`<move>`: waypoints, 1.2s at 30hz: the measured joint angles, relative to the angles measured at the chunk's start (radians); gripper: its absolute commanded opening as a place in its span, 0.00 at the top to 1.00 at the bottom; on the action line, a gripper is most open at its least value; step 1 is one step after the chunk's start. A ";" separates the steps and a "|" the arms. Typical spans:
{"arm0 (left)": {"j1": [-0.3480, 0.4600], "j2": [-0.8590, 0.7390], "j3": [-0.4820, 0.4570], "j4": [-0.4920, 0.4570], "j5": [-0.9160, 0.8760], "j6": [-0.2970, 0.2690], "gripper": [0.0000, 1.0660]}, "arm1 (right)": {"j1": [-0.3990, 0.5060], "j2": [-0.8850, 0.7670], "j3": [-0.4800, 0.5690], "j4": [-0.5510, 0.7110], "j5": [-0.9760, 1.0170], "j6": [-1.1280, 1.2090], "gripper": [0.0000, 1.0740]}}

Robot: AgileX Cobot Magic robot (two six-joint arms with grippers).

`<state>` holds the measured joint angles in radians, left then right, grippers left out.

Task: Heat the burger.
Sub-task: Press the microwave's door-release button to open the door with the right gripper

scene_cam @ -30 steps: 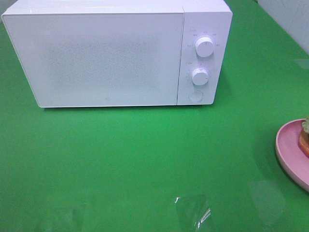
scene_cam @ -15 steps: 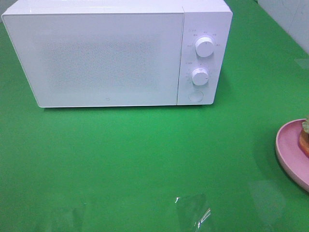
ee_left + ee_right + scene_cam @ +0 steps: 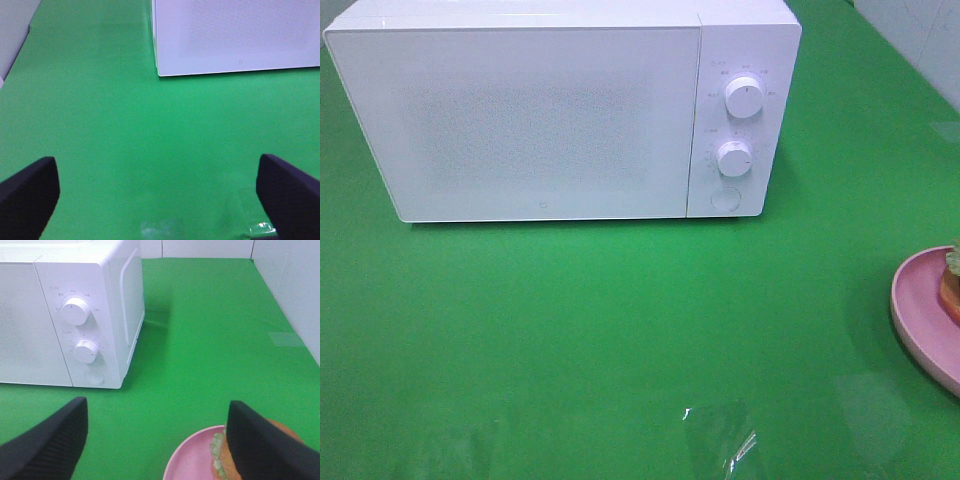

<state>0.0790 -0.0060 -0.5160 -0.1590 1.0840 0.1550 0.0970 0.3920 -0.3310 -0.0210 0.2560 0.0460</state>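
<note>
1. Burger on a pink plate, just beside one finger of the right gripper and partly hidden behind that finger; lettuce edge and a bit of bun showing.
2. In the high view, only a sliver of burger and plate at the right edge of the green table, well apart from the white microwave, door closed.
3. Small grey markings around the two knobs and a tiny mark low on the door, all too small to read; round button below the knobs, unmarked as far as can be told.
4. Right gripper: fingers spread wide, nothing between them, above bare green between microwave and plate.
5. Left gripper: likewise spread wide, holding nothing, over the green table near the microwave's front corner.
</note>
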 measured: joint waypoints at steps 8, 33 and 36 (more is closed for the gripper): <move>0.000 0.000 0.000 0.000 0.000 0.000 0.06 | 0.000 0.152 0.026 0.000 -0.181 0.000 0.32; 0.000 0.000 0.000 0.000 0.000 0.000 0.06 | 0.000 0.674 0.026 0.010 -0.755 -0.017 0.32; 0.000 0.000 0.000 0.000 0.000 0.000 0.06 | 0.006 0.715 0.026 0.045 -0.797 -0.034 0.32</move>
<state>0.0790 -0.0060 -0.5160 -0.1590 1.0840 0.1550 0.1030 1.1070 -0.3050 0.0240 -0.5410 0.0120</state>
